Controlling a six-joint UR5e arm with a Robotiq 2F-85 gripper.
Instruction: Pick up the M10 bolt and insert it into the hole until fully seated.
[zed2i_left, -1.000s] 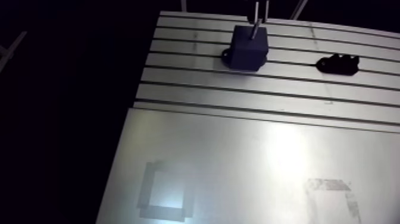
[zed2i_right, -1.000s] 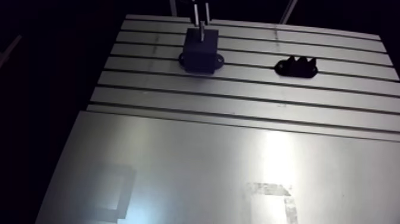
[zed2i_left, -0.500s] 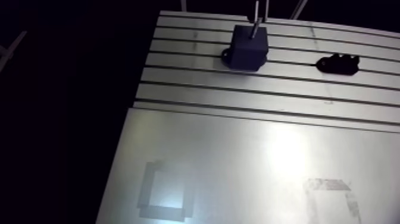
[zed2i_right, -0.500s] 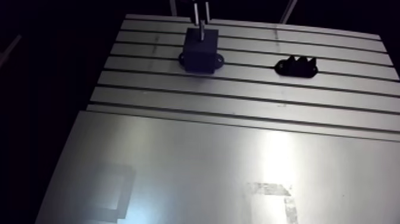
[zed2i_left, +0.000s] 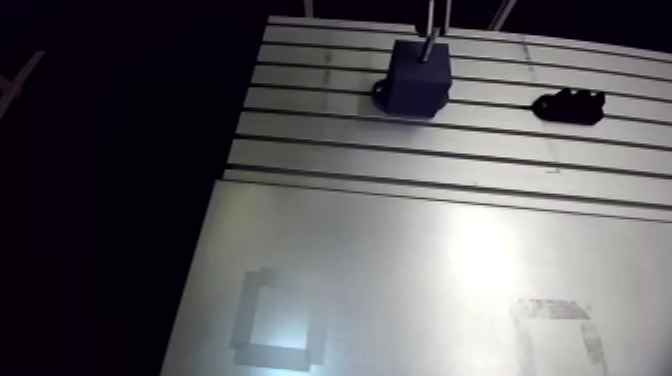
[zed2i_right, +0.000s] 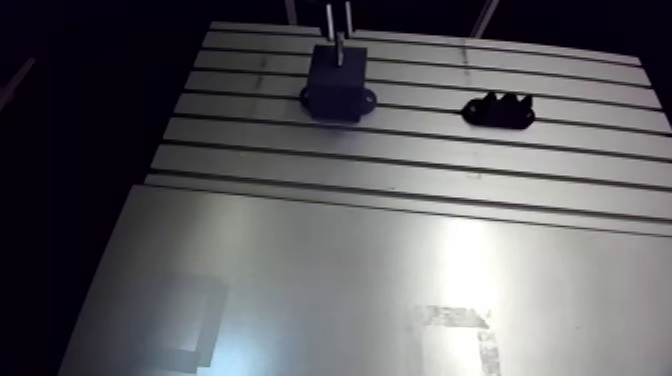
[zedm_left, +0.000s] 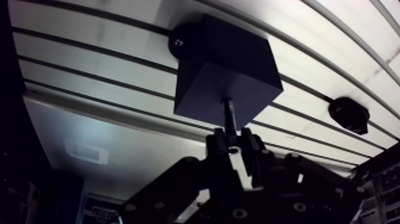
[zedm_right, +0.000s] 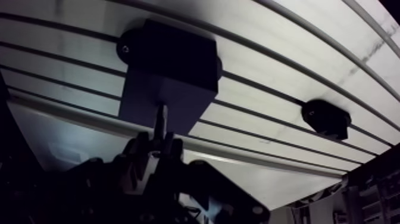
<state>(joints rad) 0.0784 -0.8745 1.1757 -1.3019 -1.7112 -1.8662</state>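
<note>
Little differs from the earlier frames. In the arm view the whole scene sits a touch higher, which is the camera's shift. The two-fingered black gripper (zedm_left: 231, 146) still hangs over the same spot with the same load.

The gripper's fingers (zedm_left: 217, 142) are pressed onto the slim grey metal M10 bolt (zedm_left: 228, 116) and pinch it near its upper end. The shank points straight down at the dark cube-shaped block (zedm_left: 226, 65).

In the wrist view the bolt's tip meets the block's top face near that face's middle. The hole is lost in the dark surface, so how far the tip has entered cannot be told.

The block stands near the far edge of the slotted aluminium table (zed2i_left: 350, 160). A round mounting ear (zedm_left: 178, 43) sticks out at its foot and lies flat on the slats.

A low black notched holder (zed2i_left: 570, 105) lies well apart from the block, toward the table's right edge in the arm view. Whether anything rests in its notches cannot be made out.

A smooth metal plate (zed2i_left: 400, 270) covers the table's near part and carries a square outline of grey tape (zed2i_left: 245, 320).
</note>
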